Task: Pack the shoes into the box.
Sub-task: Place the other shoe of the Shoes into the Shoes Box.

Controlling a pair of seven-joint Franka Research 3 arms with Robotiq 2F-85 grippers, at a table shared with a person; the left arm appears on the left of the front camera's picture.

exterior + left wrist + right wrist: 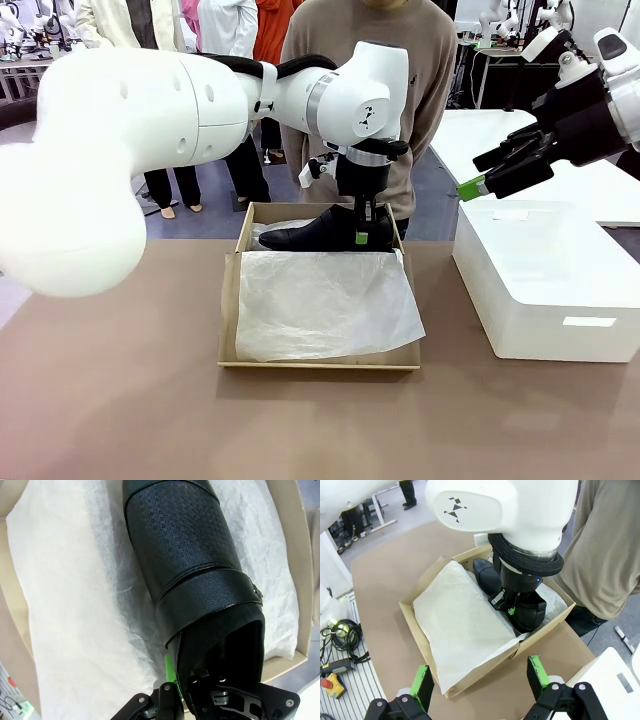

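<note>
A: Left gripper (362, 234): what was it doing?
B: It came straight down into the box (228, 322), jaws pinched tight on the back rim of the shoe (308, 236). In the left wrist view one green pad (170, 670) was pressed to the outside of the heel wall and the other finger sat inside the opening.
A: Where was the shoe?
B: In the far half of the box, on the person's (442, 80) side, lying lengthwise along the far wall with its toe pointing to the robot's left. Glossy black, strap and small buckle near the heel. It was over the white tissue paper (322, 305). I couldn't tell if the sole rested on it.
A: And the near half?
B: A loose sheet of the tissue covered it.
A: Right gripper (476, 172)?
B: Spread wide and holding nothing, up in the air above the white bin (540, 290) and well apart from the box.
A: Where was the box?
B: Mid-table (120, 400), just left of the bin.
</note>
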